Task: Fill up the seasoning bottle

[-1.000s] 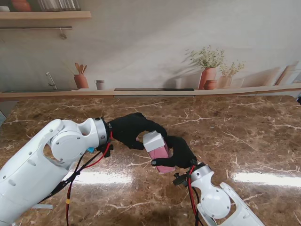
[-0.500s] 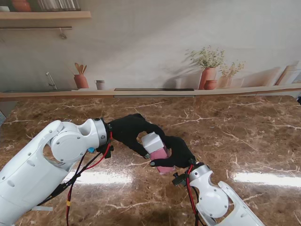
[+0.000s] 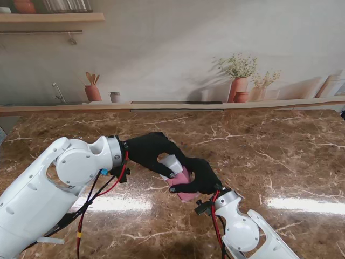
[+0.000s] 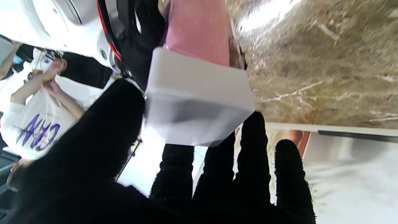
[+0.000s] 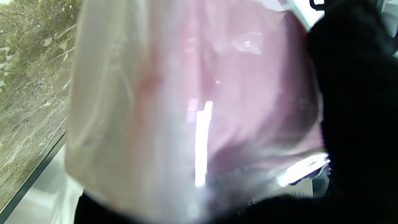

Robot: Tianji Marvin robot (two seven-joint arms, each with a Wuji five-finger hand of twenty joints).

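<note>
The seasoning bottle (image 3: 184, 183) has a pink body and a square white lid (image 3: 171, 163). It is held tilted above the middle of the marble table (image 3: 269, 151). My right hand (image 3: 202, 175) is shut around the pink body from the near right. My left hand (image 3: 152, 150) is loosely cupped over the lid from the left, with the thumb on one side and the fingers (image 4: 253, 161) on the other. In the left wrist view the lid (image 4: 196, 99) still sits on the pink body (image 4: 199, 31). The bottle (image 5: 186, 93) fills the right wrist view beside my black glove (image 5: 357, 109).
A ledge (image 3: 172, 106) runs along the far edge of the table, carrying terracotta vases with plants (image 3: 239, 86), a pot of utensils (image 3: 92, 91) and a small cup (image 3: 114, 97). A shelf (image 3: 48, 17) hangs at the upper left. People (image 4: 37, 124) show in the left wrist view.
Both hands and the bottle have stayed almost in place. The bottle now leans more to the left, and my left fingers have wrapped further over the lid.
</note>
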